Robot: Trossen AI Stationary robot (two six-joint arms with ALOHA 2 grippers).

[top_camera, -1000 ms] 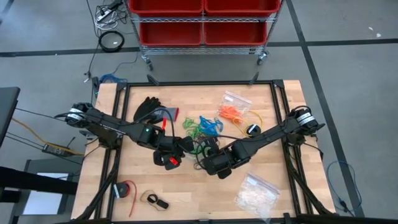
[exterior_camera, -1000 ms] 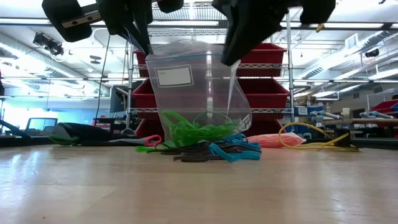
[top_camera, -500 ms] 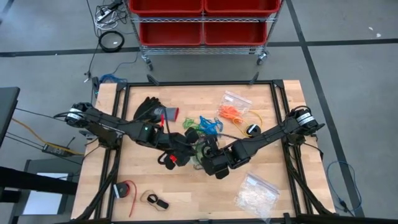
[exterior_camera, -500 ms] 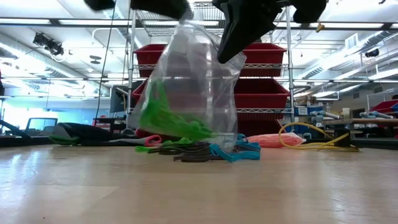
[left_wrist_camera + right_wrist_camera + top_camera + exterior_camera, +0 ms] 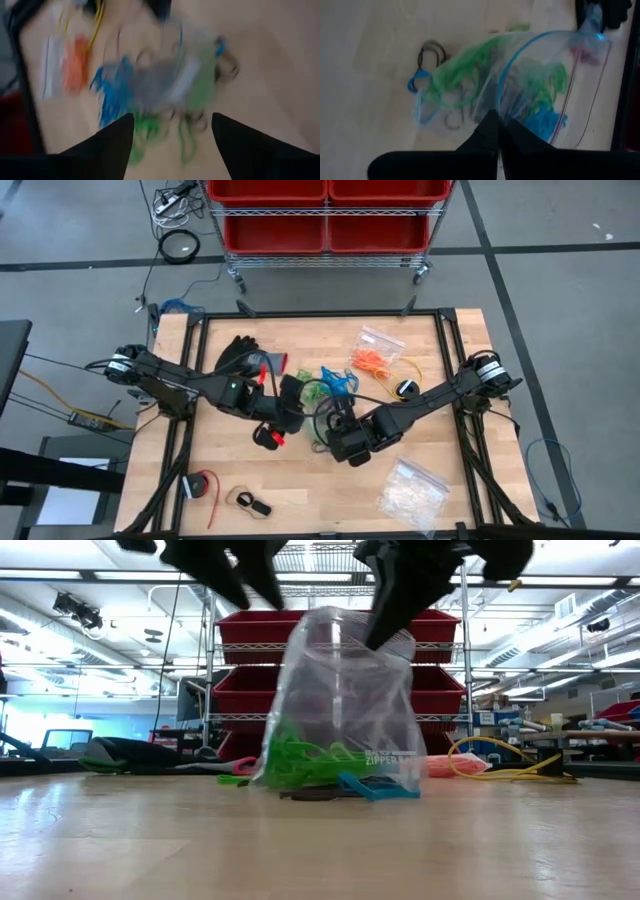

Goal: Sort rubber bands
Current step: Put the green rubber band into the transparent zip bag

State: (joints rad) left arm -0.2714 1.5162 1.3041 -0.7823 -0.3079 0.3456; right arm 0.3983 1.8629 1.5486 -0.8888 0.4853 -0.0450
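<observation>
High view: my left hand (image 5: pixel 292 392) sits near the middle of the surface, fingers spread, holding nothing. My right hand (image 5: pixel 338 427) is just beside it toward the right edge, pinched on the rim of a clear bag (image 5: pixel 322 405). Loose bands (image 5: pixel 335 380) in blue, green and black lie just beyond both hands, toward the far edge. Orange ones (image 5: pixel 373 361) lie in a second bag nearer the far right corner.

Low view: the bag (image 5: pixel 340 700) hangs from my right hand (image 5: pixel 385 625) at its upper rim, its bottom resting on the surface. Green bands (image 5: pixel 300 760) are piled inside, and blue and black ones (image 5: pixel 350 788) lie at its foot. My left hand (image 5: pixel 245 580) is above and beside the bag, clear of it.

Left wrist view: my two fingers (image 5: pixel 107 150) stand well apart, with the blurred bag (image 5: pixel 165 90) and blue bands (image 5: pixel 110 97) ahead of them.

Right wrist view: my fingers (image 5: pixel 492 135) are shut on the bag's (image 5: pixel 535 85) zipper edge; green bands (image 5: pixel 460 75) show through the film.

I judge the bands light, soft, stretchy and quick to tangle, so a pinch on one loop at its free edge suits best. The bag is limp and slick, best held at the stiffer zipper rim.
</observation>
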